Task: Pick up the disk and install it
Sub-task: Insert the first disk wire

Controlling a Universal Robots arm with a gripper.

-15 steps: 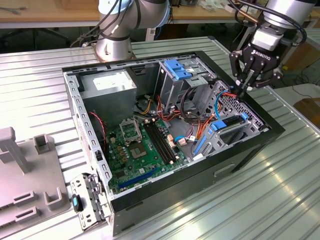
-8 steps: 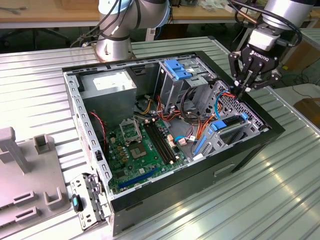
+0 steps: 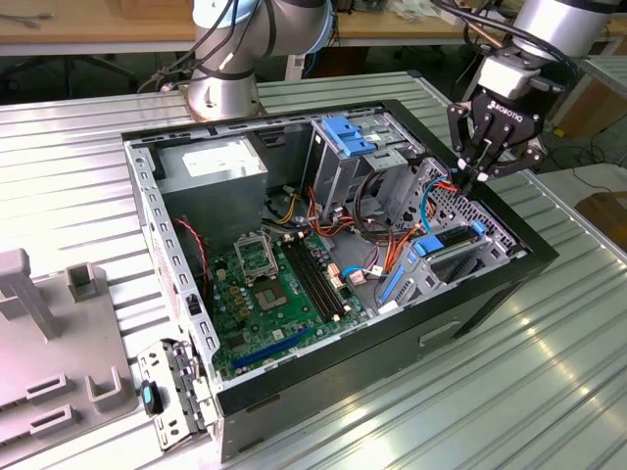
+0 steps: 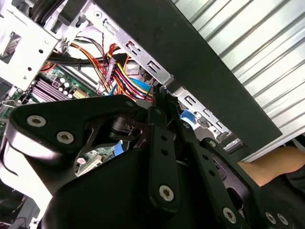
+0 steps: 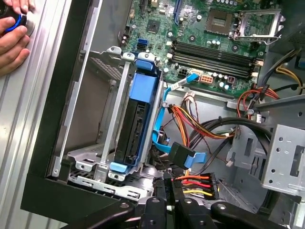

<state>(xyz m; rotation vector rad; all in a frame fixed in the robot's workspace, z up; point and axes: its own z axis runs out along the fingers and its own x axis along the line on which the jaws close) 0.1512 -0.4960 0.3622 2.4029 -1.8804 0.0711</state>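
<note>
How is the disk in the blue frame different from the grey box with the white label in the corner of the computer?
The disk stands on edge in a metal bay, showing a dark narrow side; the power-supply box shows its broad labelled top. The disk is slim and framed by light-blue plastic; the box is bulky and plain grey. Both are rectangular and sit inside the open computer case, at opposite ends.

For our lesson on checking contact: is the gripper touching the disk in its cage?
Apart. In the exterior view the gripper hangs above the case, with a clear gap down to the disk in its metal cage.
</note>
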